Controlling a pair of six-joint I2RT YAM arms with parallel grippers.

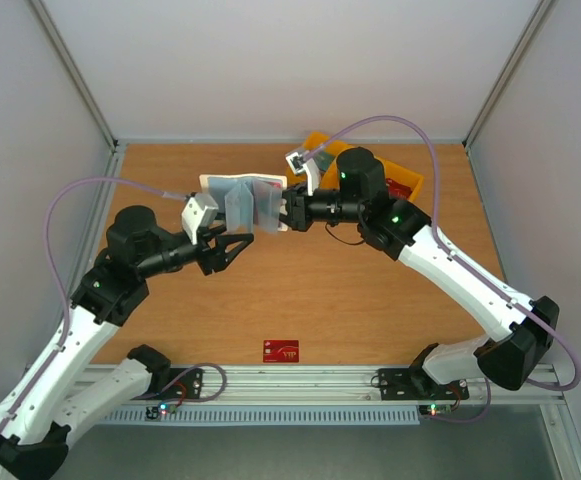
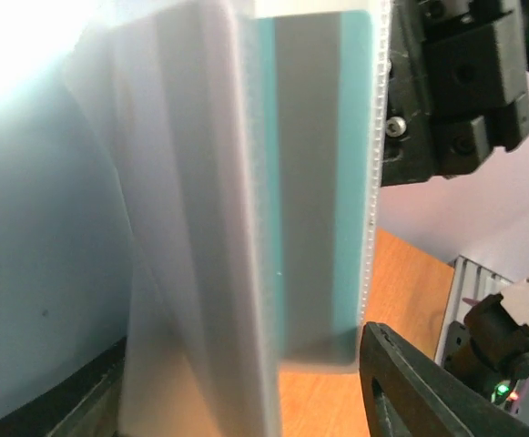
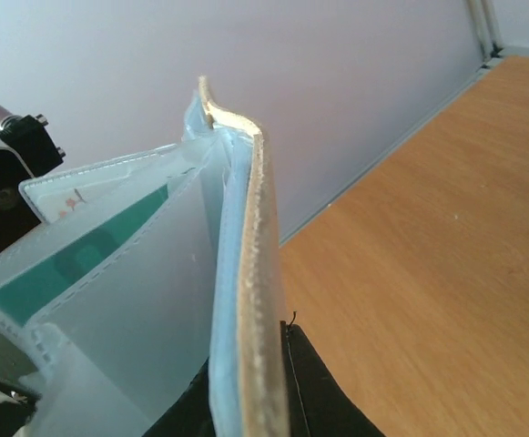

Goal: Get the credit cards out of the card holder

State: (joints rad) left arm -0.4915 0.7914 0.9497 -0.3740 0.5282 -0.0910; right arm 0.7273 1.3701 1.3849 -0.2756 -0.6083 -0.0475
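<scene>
Cream-white folding card holder (image 1: 238,198), pinched in right end effector (image 1: 280,212), is risking slipping out if left end effector (image 1: 235,240), closure unclear, pulls.

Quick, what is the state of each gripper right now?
Left gripper: open, jaws apart around sleeves of the card holder.
Right gripper: closed, holding the card holder by its edge.

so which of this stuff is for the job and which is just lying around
For the job: card holder, teal card in its sleeve.
Just lying about: yellow bin tray, red card on the table.
</scene>
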